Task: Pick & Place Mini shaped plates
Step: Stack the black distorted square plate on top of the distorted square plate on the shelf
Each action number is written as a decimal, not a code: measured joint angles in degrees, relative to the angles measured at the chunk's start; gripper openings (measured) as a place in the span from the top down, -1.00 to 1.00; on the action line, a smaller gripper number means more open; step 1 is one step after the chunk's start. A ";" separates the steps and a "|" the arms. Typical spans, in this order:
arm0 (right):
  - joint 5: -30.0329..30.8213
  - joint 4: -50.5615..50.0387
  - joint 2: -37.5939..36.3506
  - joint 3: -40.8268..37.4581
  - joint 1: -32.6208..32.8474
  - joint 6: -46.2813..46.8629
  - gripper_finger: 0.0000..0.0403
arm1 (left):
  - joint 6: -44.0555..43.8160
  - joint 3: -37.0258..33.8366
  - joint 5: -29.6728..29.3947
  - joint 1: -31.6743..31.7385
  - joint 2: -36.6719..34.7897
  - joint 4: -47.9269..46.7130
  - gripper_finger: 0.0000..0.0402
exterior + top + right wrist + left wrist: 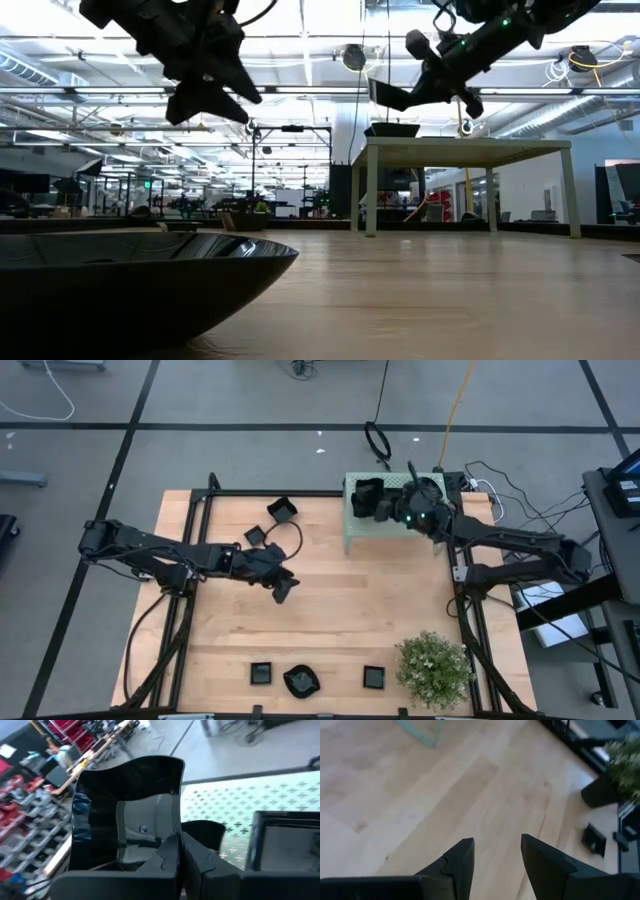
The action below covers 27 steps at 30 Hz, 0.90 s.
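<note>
The mini shaped plates are small glossy black dishes. Two lie near the table's far edge point(283, 510) point(256, 535). Three lie along the near edge: a square one point(262, 673), a wavy one point(300, 680), and another square one point(373, 677). More sit on the pale green perforated stand point(352, 525). My right gripper point(385, 503) point(181, 845) hovers over the stand, shut on one wavy-rimmed plate point(125, 805). My left gripper point(282, 588) point(497, 845) is open above bare wood mid-table and holds nothing. My right gripper pinches the plate by its side wall point(172, 827), with one finger point(160, 857) against the inner face and the other outside. The plate is lifted clear above the stand top point(460, 145). It is tipped up on edge, with its hollow facing the wrist camera.
A bushy green plant in a dark pot point(433, 665) stands at the near right corner. Other black dishes point(285, 840) point(205, 832) take up part of the stand top. A large dark dish point(120, 280) fills the low view's foreground. Dark frame rails run along the table's sides.
</note>
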 joint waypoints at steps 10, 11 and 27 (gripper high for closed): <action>-6.41 0.25 2.98 0.02 -4.29 1.33 1.00 | 0.11 0.00 -3.82 0.97 0.00 4.47 0.18; -6.43 0.25 3.33 0.02 -4.48 1.18 1.00 | -0.19 0.00 -3.82 1.25 0.00 4.47 0.18; -9.23 0.39 3.69 0.02 -6.39 -1.67 0.92 | -0.68 0.00 -3.80 3.88 0.00 4.47 0.18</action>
